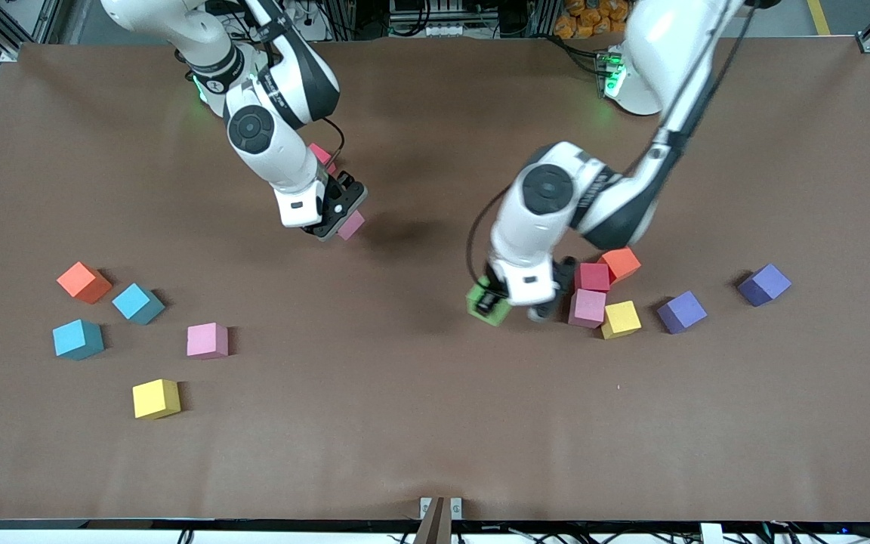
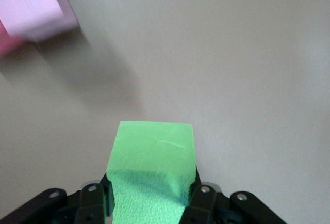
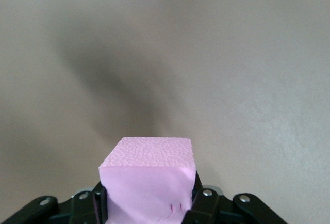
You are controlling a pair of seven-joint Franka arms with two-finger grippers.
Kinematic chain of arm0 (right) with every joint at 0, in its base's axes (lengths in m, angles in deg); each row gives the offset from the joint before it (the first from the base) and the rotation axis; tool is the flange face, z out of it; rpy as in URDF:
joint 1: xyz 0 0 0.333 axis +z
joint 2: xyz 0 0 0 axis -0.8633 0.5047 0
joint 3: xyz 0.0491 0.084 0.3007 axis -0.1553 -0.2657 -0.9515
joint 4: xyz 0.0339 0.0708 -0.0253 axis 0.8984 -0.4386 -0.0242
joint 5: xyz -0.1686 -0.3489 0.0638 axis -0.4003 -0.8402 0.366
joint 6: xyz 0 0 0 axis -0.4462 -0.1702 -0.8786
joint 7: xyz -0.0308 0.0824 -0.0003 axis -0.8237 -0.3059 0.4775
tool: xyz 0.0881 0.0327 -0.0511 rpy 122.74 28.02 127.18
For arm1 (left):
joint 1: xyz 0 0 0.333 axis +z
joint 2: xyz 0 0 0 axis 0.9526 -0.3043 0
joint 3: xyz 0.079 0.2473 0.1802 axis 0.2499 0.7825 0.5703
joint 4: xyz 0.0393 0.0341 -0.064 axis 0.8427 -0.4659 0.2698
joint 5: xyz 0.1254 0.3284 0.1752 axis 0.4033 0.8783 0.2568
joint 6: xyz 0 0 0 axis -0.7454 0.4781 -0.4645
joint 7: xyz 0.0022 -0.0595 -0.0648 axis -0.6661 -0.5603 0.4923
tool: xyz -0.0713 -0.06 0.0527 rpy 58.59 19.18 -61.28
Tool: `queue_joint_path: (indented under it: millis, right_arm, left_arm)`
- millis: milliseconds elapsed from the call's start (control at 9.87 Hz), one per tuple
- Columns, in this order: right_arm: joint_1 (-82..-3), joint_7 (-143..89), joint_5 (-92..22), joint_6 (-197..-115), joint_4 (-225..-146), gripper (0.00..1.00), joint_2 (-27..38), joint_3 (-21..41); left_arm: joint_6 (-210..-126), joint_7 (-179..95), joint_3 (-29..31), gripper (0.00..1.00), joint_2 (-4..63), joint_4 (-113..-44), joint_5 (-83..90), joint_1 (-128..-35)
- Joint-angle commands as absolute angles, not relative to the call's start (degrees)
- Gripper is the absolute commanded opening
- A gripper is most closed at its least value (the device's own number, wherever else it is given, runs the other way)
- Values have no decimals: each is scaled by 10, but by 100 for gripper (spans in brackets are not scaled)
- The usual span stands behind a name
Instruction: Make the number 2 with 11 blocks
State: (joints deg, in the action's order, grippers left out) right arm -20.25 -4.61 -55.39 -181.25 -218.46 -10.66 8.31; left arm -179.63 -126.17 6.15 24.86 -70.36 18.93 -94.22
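Gripping green block (image 1: 489,306), left gripper (image 1: 492,301) raised

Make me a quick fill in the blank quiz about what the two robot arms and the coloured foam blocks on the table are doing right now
1. The left gripper is shut on the ____ foam cube.
2. The right gripper holds a ____ foam cube above the brown table.
3. The red foam cube in the cluster touches an ____ foam cube.
4. Nearest the front camera lies a ____ foam cube.

Missing words: green; pink; orange; yellow

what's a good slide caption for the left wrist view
Left gripper shut on a green block, pink block nearby.
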Motion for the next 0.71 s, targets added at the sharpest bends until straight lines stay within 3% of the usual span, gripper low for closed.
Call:
queue_joint_path:
  millis: [0,608]
  right_arm:
    - [-179,-33,-549,-1804,-2185,25,-129,79]
    - [45,-138,-556,-1813,-2203,25,-119,85]
  left_arm:
    - [-1749,-1199,54,0,292,-716,194,-901]
    - [-1699,-1177,52,0,326,-718,190,-864]
